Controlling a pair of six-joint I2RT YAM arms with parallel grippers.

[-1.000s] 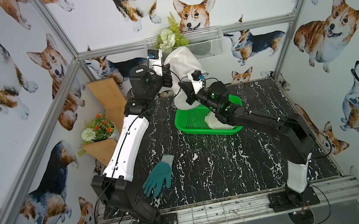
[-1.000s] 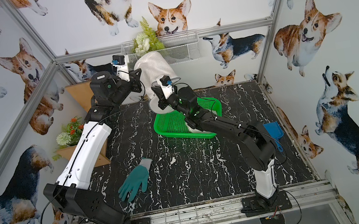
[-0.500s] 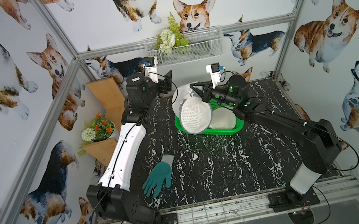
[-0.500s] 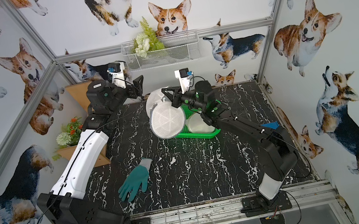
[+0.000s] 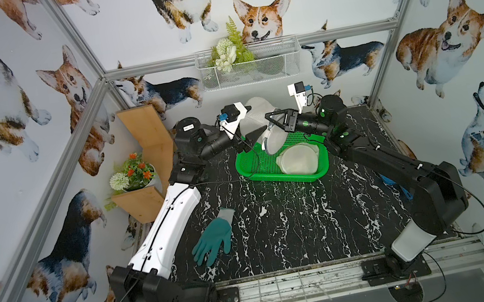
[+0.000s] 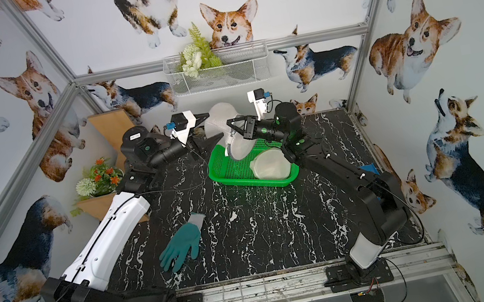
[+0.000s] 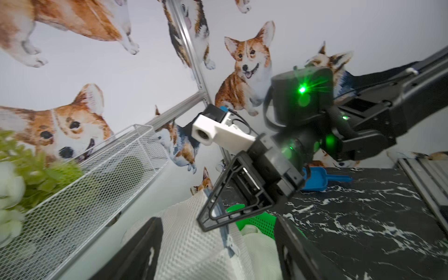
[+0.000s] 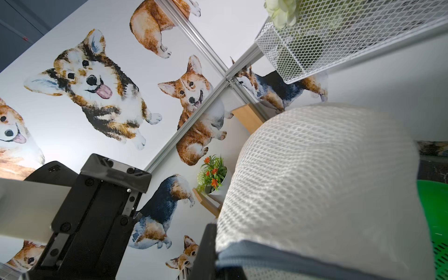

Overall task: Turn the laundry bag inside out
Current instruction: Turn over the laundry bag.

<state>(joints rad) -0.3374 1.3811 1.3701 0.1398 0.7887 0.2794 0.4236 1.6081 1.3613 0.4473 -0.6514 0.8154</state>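
Pinching laundry bag [image 8: 327, 181] by grey rim in closed right hand [image 5: 269, 122], hung over far corner of green tray [image 5: 246, 164] at back of table [image 5: 296, 222] so mesh drapes free. With left hand [image 5: 257, 119] spread open around mesh, gripping nothing; probably set for next pull.

In both top views the right arm covers most of the blue scoop [image 5: 389, 181], and the right tool [image 5: 269, 122] hides part of the laundry bag [image 5: 256, 113]. The right wrist view shows that bag blurred and cut off. In the left wrist view the edge crops the fingers [image 7: 143, 244] of the left tool [image 7: 217, 219] at their bases.
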